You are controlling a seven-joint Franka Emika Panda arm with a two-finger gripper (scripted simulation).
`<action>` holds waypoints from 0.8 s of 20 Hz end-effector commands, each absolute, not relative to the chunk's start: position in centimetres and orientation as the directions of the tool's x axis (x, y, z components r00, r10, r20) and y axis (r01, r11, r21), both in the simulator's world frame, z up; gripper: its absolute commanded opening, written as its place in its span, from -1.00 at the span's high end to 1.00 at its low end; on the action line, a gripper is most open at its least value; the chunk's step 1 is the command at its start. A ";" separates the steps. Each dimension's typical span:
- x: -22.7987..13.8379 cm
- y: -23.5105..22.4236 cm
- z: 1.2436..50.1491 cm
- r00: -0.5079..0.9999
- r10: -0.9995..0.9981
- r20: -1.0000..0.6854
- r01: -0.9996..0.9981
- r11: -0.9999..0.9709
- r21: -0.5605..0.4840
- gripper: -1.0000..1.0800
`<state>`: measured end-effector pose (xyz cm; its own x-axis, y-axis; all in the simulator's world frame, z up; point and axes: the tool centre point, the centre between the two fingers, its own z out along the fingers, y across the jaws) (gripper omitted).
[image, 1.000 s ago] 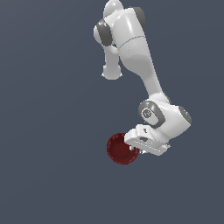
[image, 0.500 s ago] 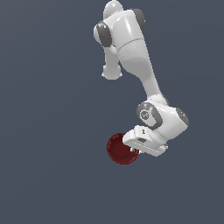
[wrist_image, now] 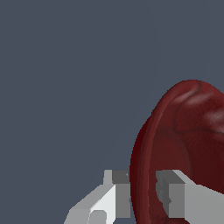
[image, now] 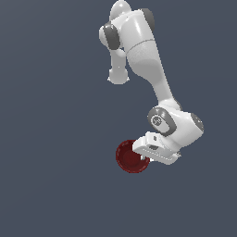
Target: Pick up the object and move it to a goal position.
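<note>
The object is a small dark red round bowl (image: 126,157). In the exterior view it sits under the white hand of the arm, on the hand's left side. My gripper (image: 141,159) reaches onto the bowl's rim there, and the hand hides most of the fingers. In the wrist view the bowl (wrist_image: 188,127) stands on edge and fills one side of the picture. My gripper (wrist_image: 144,194) has one finger (wrist_image: 114,194) outside the rim and the other inside, shut on the bowl's wall.
A plain dark grey-blue ground (image: 51,139) fills both views. The white arm (image: 148,60) rises from the hand toward the top of the exterior view. No other objects show.
The hand and the bowl have shifted slightly toward the exterior view's right together. The grip on the rim looks the same.
</note>
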<state>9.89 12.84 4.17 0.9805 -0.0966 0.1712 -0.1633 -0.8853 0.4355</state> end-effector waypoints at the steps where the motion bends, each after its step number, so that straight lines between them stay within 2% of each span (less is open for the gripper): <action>1: 9.9 14.2 5.0 0.980 -0.095 0.174 -0.163 -0.886 0.434 1.00; 16: 9.7 24.8 10.6 0.980 -0.094 0.175 -0.163 -0.885 0.437 1.00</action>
<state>9.61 24.00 9.98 0.9804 -0.0923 0.1738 -0.1608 -0.8847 0.4375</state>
